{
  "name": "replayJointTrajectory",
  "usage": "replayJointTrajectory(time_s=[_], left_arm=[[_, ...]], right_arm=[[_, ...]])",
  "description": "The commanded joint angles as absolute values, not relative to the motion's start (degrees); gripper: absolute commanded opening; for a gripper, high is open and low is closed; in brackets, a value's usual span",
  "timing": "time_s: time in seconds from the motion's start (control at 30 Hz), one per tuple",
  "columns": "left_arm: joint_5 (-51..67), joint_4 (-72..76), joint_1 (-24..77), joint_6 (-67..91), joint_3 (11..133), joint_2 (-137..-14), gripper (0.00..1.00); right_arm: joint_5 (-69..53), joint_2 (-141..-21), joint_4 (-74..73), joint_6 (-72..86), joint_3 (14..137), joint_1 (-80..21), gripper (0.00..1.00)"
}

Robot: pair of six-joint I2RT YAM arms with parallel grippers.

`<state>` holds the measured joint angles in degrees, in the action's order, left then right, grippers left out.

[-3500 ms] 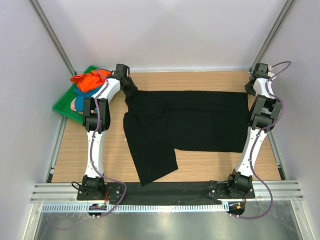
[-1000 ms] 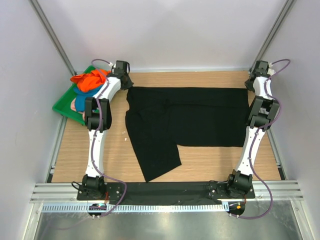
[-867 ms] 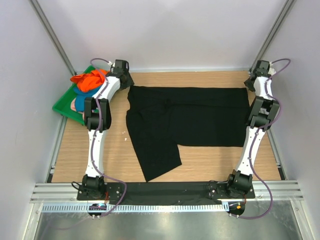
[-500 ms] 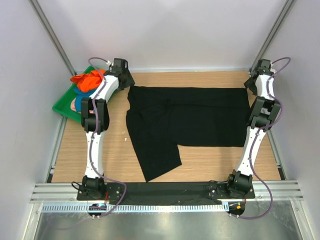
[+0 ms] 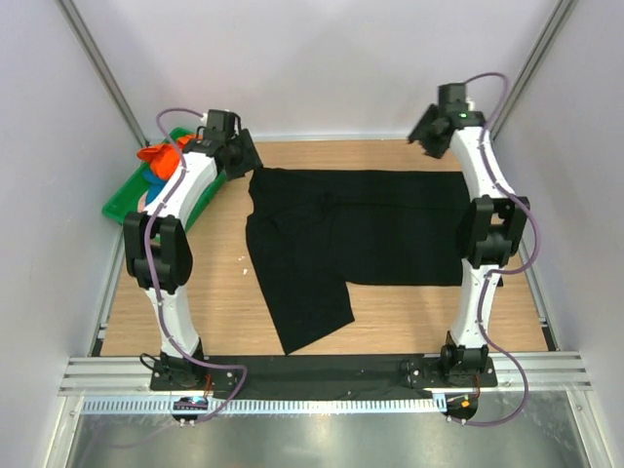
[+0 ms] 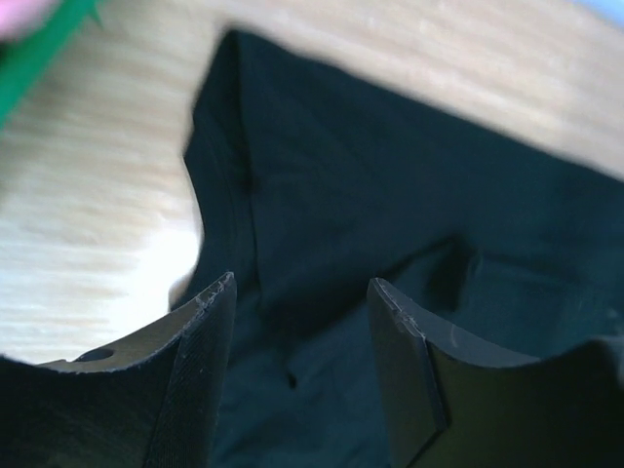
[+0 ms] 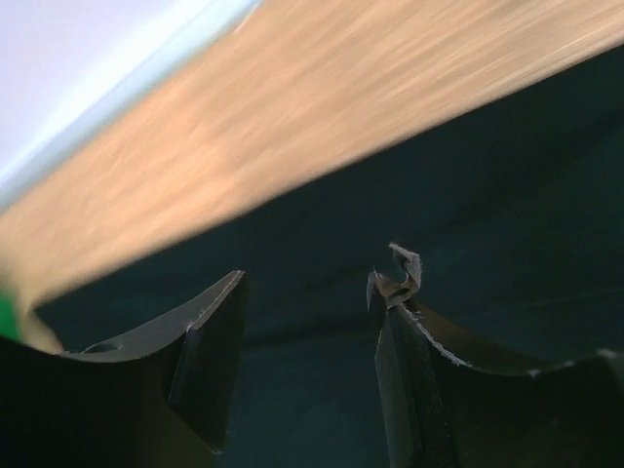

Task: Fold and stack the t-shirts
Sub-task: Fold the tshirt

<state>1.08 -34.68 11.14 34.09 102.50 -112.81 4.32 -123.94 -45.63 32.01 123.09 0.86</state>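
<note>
A large black t-shirt (image 5: 370, 229) lies spread flat on the wooden table, with one flap hanging toward the near edge (image 5: 302, 312). My left gripper (image 5: 241, 156) hovers at its far-left corner, open and holding nothing. In the left wrist view the black t-shirt (image 6: 390, 175) lies below the open left gripper (image 6: 302, 288). My right gripper (image 5: 425, 132) hangs open above the shirt's far edge. The right wrist view shows the black t-shirt (image 7: 487, 185) under the empty right gripper (image 7: 307, 278). Orange (image 5: 156, 156) and blue (image 5: 154, 182) t-shirts are heaped at far left.
A green tray (image 5: 115, 202) at the far-left corner of the table holds the heaped shirts, partly hidden by my left arm. Walls close in on both sides and at the back. Bare wood (image 5: 210, 283) shows left of the black shirt.
Both grippers have opened and let go of the black shirt's far corners. The right gripper has lifted and swung leftward over the far edge. The left arm has drawn back a little.
</note>
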Motion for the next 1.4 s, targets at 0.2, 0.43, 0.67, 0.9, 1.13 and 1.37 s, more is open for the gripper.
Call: replayJointTrajectory(time_s=[0.2,0.43,0.67,0.9,1.13,1.37], left_arm=[[15.02,-36.65,12.57,34.89,93.78,-112.84,0.55],[16.61,-36.56,12.57,35.33,93.87,-116.36,0.54],[17.31,-36.56,12.66,36.21,97.11,-118.82,0.53],[17.23,-36.65,12.83,36.3,97.47,-118.83,0.53],[17.22,-36.65,12.92,36.12,98.26,-118.91,0.53],[18.01,-36.83,12.92,35.34,99.23,-118.57,0.53]], right_arm=[[-20.9,-129.02,-43.15,36.3,120.14,-15.46,0.63],[-20.39,-133.76,-47.37,32.43,121.38,-21.18,0.63],[-18.29,-136.75,-47.55,29.19,123.57,-23.2,0.57],[-18.46,-139.57,-47.64,28.92,125.33,-23.64,0.49],[-22.4,-139.31,-45.28,36.01,123.67,-23.64,0.22],[-28.57,-133.34,-37.44,54.02,116.46,-22.76,0.02]])
